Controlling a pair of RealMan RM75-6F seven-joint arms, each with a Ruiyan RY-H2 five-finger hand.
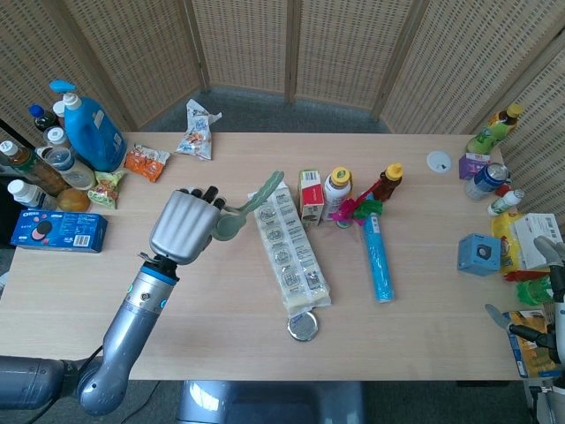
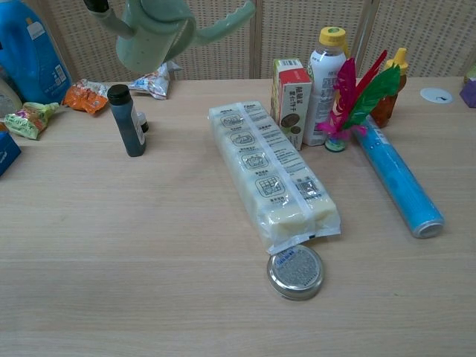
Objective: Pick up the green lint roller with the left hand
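The left hand was raised above the worktop, its fingers wrapped around the green lint roller. The roller's drum end sat just beside the fingers, and its slim handle slanted up and away from them toward the back of the table. In the chest view the green lint roller hung clear of the worktop near the top edge, with only the dark fingertips showing at the upper left.

Below the fingers stood a small black bottle, upright on the worktop. To the far side of the roller from the fingers lay a long clear packet of cakes, angled across the table, with a round tin lid at its near end. Just beyond the packet stood a red and white carton on end, touching or nearly touching a white bottle with a yellow cap.

The right hand was only partly visible at the frame's edge, well apart from all this; whether its fingers were wide or closed I cannot tell.
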